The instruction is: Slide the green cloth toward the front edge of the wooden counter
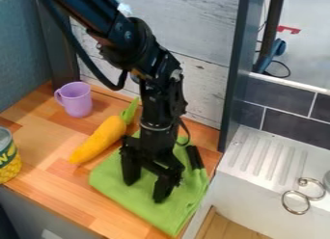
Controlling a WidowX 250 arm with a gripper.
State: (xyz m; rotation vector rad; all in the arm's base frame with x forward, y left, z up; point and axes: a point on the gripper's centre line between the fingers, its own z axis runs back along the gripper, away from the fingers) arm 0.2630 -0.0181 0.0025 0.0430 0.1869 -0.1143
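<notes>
Cloth, green and folded, lying on the wooden counter directly below the gripper, with no clear long axis; contact cannot be told. Gripper pointing down, fingers well parted, nothing seen held. Toy carrot just beside the cloth, slanting, leafy end toward the wall. Purple mug beyond; can at the view's left edge.
</notes>
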